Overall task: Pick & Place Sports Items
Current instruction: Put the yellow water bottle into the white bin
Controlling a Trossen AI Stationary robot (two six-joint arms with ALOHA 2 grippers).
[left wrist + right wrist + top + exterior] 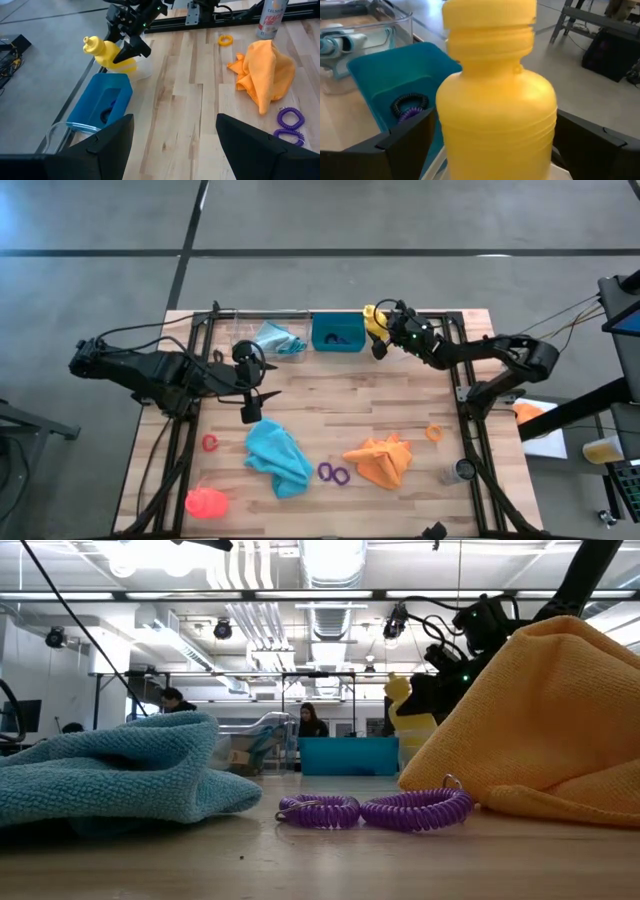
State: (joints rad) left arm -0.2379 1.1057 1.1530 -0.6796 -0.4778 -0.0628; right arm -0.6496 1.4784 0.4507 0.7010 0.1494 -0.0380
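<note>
Nearest the front edge of the pale wooden tabletop [330, 395] lay the soft things: a pink-red plastic bottle [206, 502] on its side at the corner, a rumpled teal cloth [277, 457], a pair of purple coiled rings [375, 810] and a heaped orange cloth [384, 461]. A small red ring [209, 442] and a small orange ring [434, 433] sat farther out to either side. The cloths looked limp and light, best pinched at a raised fold; the rings, springy and thin, would want a claw closing across the coil.

Midway back, the left claw [174, 132] hung over bare wood with its fingers spread wide and nothing between them.

At the far edge, the right claw [380, 332] was closed round the body of a yellow ribbed plastic bottle [496, 95], holding it upright just beside the teal rectangular bin [338, 332], which already held a dark coiled ring [409, 105]. I judged the bottle stiff, smooth and probably light, so a grip on the wide ribbed belly rather than the narrow neck seemed safest against slipping. Beyond the bin, a pale blue cloth [276, 337] lay in a clear plastic tray [250, 328].
</note>
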